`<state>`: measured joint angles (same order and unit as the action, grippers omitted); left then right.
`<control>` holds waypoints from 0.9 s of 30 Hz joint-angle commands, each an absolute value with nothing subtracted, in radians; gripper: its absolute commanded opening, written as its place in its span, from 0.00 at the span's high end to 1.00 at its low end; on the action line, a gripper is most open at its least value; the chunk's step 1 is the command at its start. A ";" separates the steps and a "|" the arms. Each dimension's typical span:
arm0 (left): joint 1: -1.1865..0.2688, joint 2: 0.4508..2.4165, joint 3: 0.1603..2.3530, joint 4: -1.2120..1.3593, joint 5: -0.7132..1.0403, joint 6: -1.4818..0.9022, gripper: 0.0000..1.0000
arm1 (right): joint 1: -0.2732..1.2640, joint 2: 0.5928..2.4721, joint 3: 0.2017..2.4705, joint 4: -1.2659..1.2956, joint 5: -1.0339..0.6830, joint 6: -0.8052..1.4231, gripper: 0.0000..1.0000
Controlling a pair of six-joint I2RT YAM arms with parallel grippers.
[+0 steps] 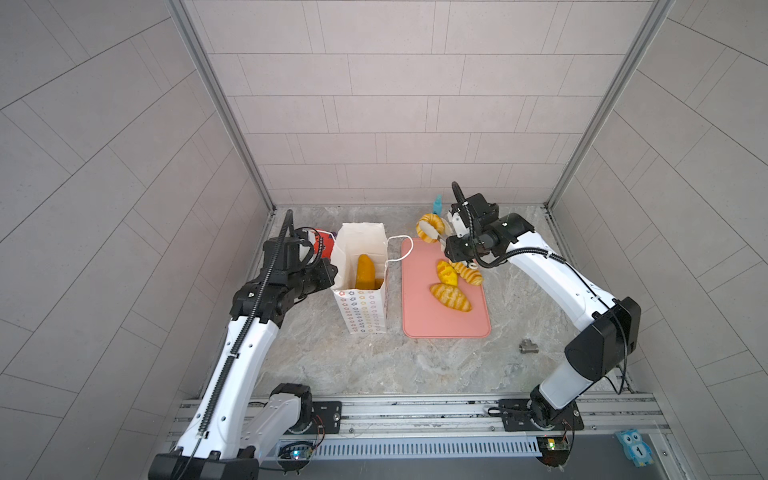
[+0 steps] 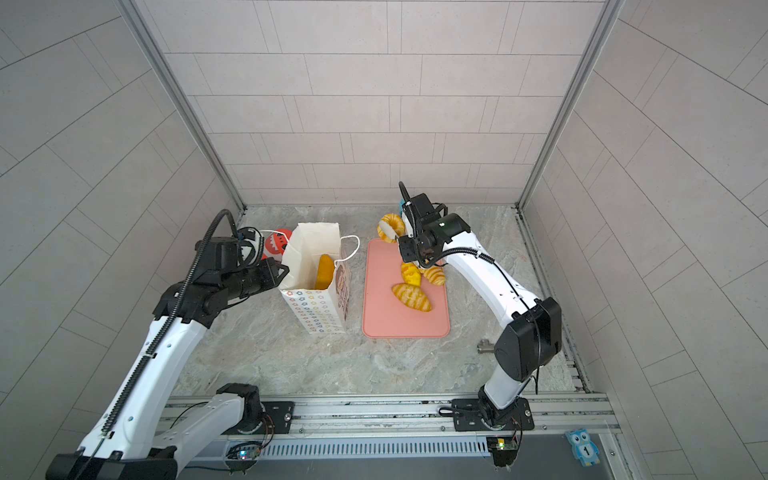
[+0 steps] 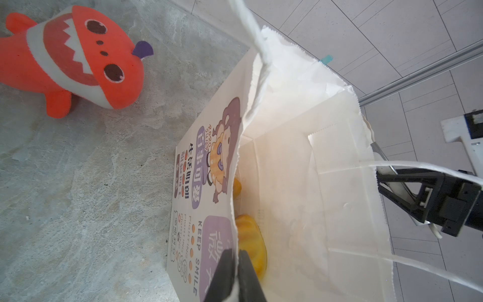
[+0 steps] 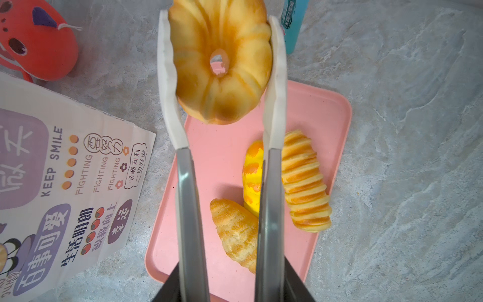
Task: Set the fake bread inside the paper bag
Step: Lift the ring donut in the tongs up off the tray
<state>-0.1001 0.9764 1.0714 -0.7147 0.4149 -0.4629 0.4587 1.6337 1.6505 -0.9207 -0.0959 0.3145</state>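
The white paper bag stands upright and open. My left gripper is shut on its rim, on the side with the cartoon girl. Inside lies a long golden loaf. My right gripper is shut on metal tongs, whose white tips clamp a fluted ring bread in the air above the far end of the pink tray. On the tray lie three more breads: a striped roll, a yellow bun and a crusty loaf.
A red-orange shark toy lies behind the bag, near my left gripper. A teal bottle stands by the back wall. A small metal fitting lies right of the tray, and a blue owl card sits at the front right.
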 commanded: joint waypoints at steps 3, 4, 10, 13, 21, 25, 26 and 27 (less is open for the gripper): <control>-0.096 0.975 1.098 -0.728 0.413 -0.457 0.89 | 0.454 1.571 1.681 -0.888 -0.072 0.308 0.55; -0.095 0.977 1.099 -0.727 0.415 -0.457 0.89 | 0.454 1.565 1.685 -0.893 -0.070 0.307 0.55; -0.096 0.978 1.099 -0.724 0.415 -0.460 0.89 | 0.453 1.538 1.710 -0.911 -0.069 0.304 0.55; -0.097 0.978 1.100 -0.724 0.417 -0.460 0.89 | 0.452 1.520 1.714 -0.916 -0.067 0.304 0.55; -0.095 0.982 1.103 -0.721 0.419 -0.463 0.89 | 0.453 1.471 1.719 -0.933 -0.064 0.304 0.55; -0.095 0.982 1.103 -0.721 0.420 -0.466 0.89 | 0.453 1.449 1.733 -0.943 -0.065 0.307 0.55; -0.095 0.982 1.104 -0.720 0.420 -0.465 0.89 | 0.452 1.444 1.736 -0.943 -0.067 0.307 0.55; -0.095 0.981 1.104 -0.719 0.421 -0.466 0.89 | 0.452 1.440 1.738 -0.943 -0.070 0.308 0.55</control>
<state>-0.1001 0.9825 1.0733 -0.7143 0.4187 -0.4637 0.4568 1.4914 1.7012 -0.9520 -0.0822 0.3138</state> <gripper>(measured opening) 0.115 0.450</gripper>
